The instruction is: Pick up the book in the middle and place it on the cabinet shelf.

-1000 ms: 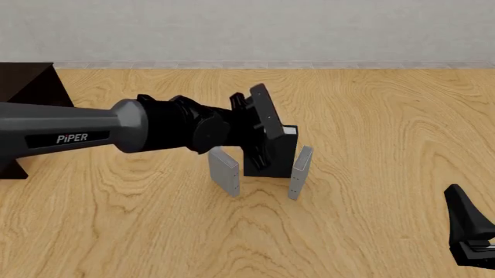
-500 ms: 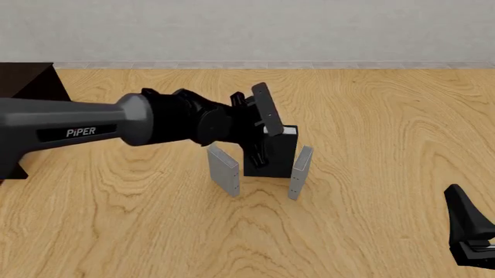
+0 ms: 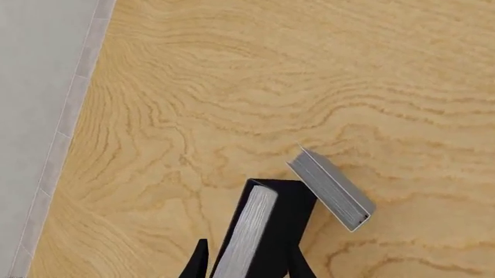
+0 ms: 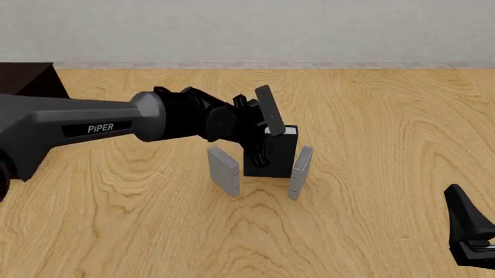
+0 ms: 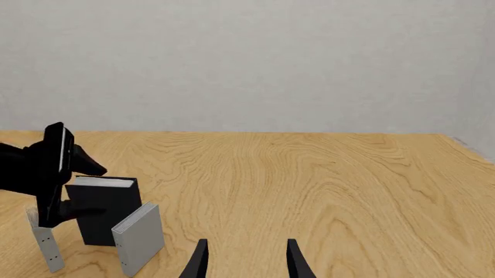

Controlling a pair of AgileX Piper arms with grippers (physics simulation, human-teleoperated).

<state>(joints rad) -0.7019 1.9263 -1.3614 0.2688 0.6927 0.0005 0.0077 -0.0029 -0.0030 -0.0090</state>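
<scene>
Left gripper, on the arm lettered "PiPER", straddles the book, whether clamped unclear.

A bare simulated test scene, not a lived-in room: a flat wood-grain worktop runs to a plain pale grey wall with a thin light skirting strip. Surfaces look uniformly rendered, and a dark cabinet corner sits far left.
</scene>
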